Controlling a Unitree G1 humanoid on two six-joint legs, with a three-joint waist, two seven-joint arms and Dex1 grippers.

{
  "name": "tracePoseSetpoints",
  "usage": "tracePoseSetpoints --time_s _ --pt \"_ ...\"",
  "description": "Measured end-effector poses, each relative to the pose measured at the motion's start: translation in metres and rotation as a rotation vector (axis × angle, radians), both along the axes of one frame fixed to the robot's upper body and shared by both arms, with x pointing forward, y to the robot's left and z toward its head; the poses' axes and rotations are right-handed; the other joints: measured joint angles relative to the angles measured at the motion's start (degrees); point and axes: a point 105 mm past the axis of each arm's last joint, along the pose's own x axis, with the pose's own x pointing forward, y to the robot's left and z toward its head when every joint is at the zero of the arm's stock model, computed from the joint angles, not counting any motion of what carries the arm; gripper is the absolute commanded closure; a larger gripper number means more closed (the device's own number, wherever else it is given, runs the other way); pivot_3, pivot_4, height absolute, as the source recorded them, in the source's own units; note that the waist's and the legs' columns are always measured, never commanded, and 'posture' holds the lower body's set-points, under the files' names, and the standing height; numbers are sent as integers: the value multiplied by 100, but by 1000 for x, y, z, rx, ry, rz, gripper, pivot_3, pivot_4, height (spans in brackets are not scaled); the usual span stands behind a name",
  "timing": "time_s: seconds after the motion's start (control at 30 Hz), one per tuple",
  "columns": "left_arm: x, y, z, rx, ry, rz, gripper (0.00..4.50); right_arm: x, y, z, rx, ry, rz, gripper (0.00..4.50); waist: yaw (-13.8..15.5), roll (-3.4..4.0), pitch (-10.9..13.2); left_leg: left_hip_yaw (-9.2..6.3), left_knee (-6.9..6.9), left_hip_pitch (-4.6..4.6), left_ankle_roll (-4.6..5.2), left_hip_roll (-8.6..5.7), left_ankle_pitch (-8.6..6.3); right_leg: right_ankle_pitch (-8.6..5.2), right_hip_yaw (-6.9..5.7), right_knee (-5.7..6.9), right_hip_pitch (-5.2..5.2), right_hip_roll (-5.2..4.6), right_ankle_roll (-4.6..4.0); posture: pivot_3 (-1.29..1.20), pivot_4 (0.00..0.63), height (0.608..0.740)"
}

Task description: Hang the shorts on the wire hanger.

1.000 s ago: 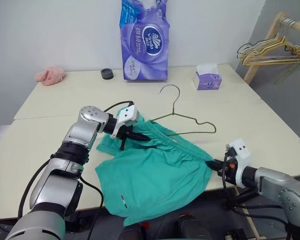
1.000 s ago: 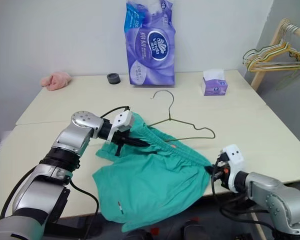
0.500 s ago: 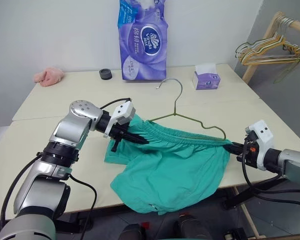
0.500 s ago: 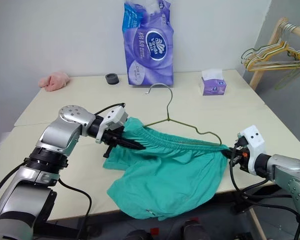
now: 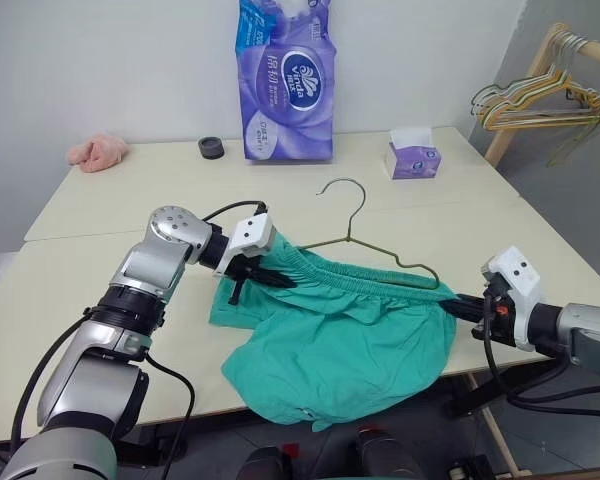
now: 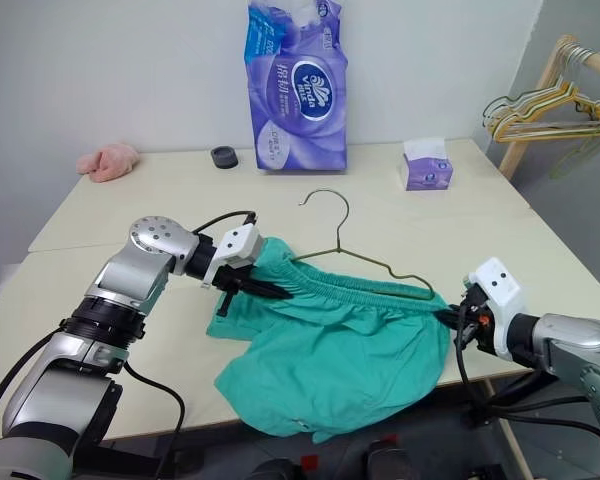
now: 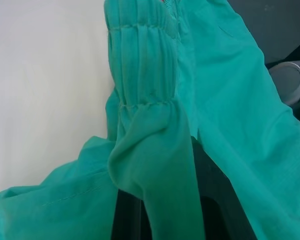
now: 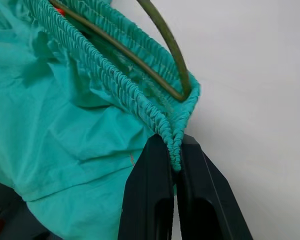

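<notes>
The teal shorts (image 5: 350, 335) lie at the table's front edge, their legs hanging over it. Their gathered waistband is drawn out in a line between my two grippers. My left gripper (image 5: 278, 278) is shut on the waistband's left end, where the cloth (image 7: 155, 150) folds over the fingers (image 7: 217, 200). My right gripper (image 5: 460, 303) is shut on the right end (image 8: 174, 145). The wire hanger (image 5: 352, 210) lies on the table behind the shorts with its hook pointing away from me. Its right shoulder (image 8: 182, 92) sits inside the waistband opening, close to the right fingertips.
On the table (image 5: 110, 210), along the back, stand a purple tissue pack (image 5: 285, 85), a small tissue box (image 5: 413, 158), a black ring (image 5: 211, 147) and a pink fluffy cloth (image 5: 98, 150). A wooden rack with bunched hangers (image 5: 540, 100) stands off the table's right side.
The right gripper rose and swung out to the right with the waistband's end. The slack shorts are now stretched between the grippers, and the hanger's right shoulder sits in the waistband.
</notes>
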Motion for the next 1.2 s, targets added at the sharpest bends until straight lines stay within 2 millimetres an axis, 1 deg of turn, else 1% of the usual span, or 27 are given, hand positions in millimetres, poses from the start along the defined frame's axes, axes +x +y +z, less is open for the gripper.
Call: tracePoseSetpoints --time_s 0.13,0.27,0.43,0.47,0.53,0.6,0.63,0.73,0.77,0.83,0.9,0.97,1.07,1.13,1.17,1.2 --pt "-2 1 -3 0 10 -4 4480 1 1 4 -32 -6 23 4500 -5 3 3 1 0 0 0 0 0 0 1 -1 0 -1 0 -199 80 740" --pt "-8 -1 -7 2 27 -30 4480 8 -2 17 -103 -23 79 4500 -7 14 11 4 0 0 0 1 0 0 1 -4 -1 -1 0 -199 79 740" --pt "-11 -2 -10 5 28 -40 4480 13 -11 17 -146 -11 108 4500 2 15 12 2 -1 -4 0 1 0 0 0 -8 -1 -2 0 -193 79 740" --pt "-12 -2 -12 13 32 -43 4480 15 -13 19 -156 -16 115 4500 0 17 13 4 -1 -4 0 1 -1 0 1 -9 -1 -3 0 -193 79 740" --pt "-16 -1 -23 38 60 -47 4481 19 -13 30 -177 -63 141 4500 -5 23 19 6 -1 -2 1 0 -1 0 3 -8 -2 -4 -1 -193 77 740" --pt "-18 0 -26 39 74 -52 4481 20 -14 33 -187 -70 158 4500 -5 18 23 1 -1 -3 1 4 -1 0 -3 -7 -2 -2 0 -192 76 740" --pt "-19 -1 -25 36 78 -55 4481 19 -16 32 -189 -64 164 4500 -4 19 23 1 -1 -3 1 4 -1 0 -2 -7 -2 -2 0 -190 76 740" --pt "-19 -4 -21 12 86 -50 4481 14 -28 16 -194 -5 156 4500 26 18 23 1 -1 -4 1 2 -1 0 -3 -9 0 -4 0 -184 76 740" --pt "-19 -4 -21 9 87 -44 4481 11 -30 9 -192 17 163 4500 30 19 24 2 -1 -6 1 1 -1 0 -2 -10 -1 -5 0 -184 76 740" --pt "-19 -4 -21 10 83 -46 4481 9 -29 6 -199 13 179 4500 26 23 26 4 -1 -5 1 0 -1 0 1 -8 -2 -5 0 -190 77 740" --pt "-17 -3 -22 18 71 -39 4481 12 -24 12 -211 -20 201 4500 -9 28 29 8 0 1 1 1 -1 0 3 -5 -1 -4 0 -190 77 740" --pt "-14 -3 -24 27 47 -26 4481 18 -12 28 -234 -93 241 4500 -39 40 37 12 0 6 2 3 0 0 5 -4 -1 -4 1 -193 76 740" --pt "-12 -6 -26 24 37 -13 4482 23 7 45 -249 -173 298 4500 -41 39 38 5 0 3 1 6 0 -1 0 -5 -2 -2 1 -197 73 740" --pt "-11 -6 -28 30 25 -11 4482 24 15 47 -261 -189 324 4500 -37 38 39 4 -1 -4 1 5 -1 2 0 -7 -5 -4 -3 -197 71 740" --pt "-10 -6 -29 31 19 -5 4483 25 20 46 -264 -189 337 4500 -32 38 39 4 -1 -6 1 4 -2 13 -1 -9 -5 -6 -23 -197 71 740" --pt "-9 -8 -29 29 13 -1 4484 26 24 45 -270 -194 351 4500 -26 39 39 5 -1 -7 1 1 -2 14 0 -9 -6 -9 -24 -197 71 740"
